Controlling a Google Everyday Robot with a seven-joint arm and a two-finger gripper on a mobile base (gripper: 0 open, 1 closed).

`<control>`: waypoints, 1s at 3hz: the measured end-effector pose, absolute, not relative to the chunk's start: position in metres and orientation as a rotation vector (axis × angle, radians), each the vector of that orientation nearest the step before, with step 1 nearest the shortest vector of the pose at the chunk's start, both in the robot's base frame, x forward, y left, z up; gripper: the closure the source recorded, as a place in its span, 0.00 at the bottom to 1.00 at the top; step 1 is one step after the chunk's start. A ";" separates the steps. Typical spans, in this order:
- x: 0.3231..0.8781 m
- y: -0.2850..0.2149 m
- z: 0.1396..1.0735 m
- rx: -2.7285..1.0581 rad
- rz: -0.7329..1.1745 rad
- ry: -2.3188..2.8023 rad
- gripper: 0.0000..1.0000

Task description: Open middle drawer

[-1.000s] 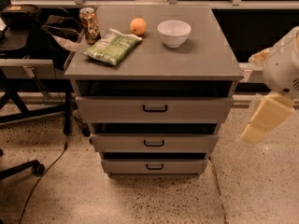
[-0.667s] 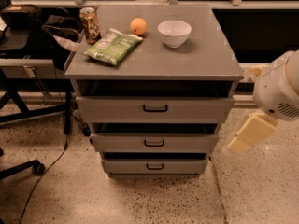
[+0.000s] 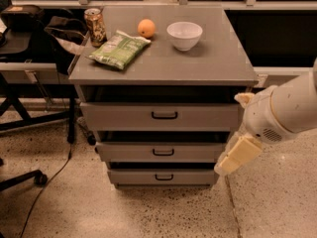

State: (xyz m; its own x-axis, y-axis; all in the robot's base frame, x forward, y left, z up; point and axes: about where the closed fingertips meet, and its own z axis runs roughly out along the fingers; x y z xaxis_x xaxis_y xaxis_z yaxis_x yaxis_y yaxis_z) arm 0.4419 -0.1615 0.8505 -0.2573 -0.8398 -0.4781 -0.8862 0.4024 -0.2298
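Note:
The grey cabinet [image 3: 218,68] has three flat-fronted drawers, each with a small black bar handle. The middle drawer [image 3: 129,152] is the medium-fronted one; its handle [image 3: 163,152] sits at the centre. It stands about flush with the drawers above and below, with a dark gap over it. My gripper [image 3: 234,158], cream-coloured on the white arm [image 3: 282,110], hangs at the cabinet's right front corner. It is level with the middle drawer's right end and well right of the handle.
On the cabinet top lie a can [image 3: 95,26], a green bag [image 3: 119,48], an orange [image 3: 146,28] and a white bowl [image 3: 184,34]. A chair base [image 3: 22,180] and a cable [image 3: 49,182] lie at left. Speckled floor lies in front.
My arm has swung down and to the left, bringing the gripper from beside the cabinet to its right front corner at the middle drawer's height. The drawers have not moved.

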 end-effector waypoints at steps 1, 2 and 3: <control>0.450 -0.153 0.821 -1.541 0.230 2.091 0.00; 0.449 -0.152 0.818 -1.549 0.226 2.090 0.00; 0.445 -0.150 0.818 -1.549 0.205 2.094 0.00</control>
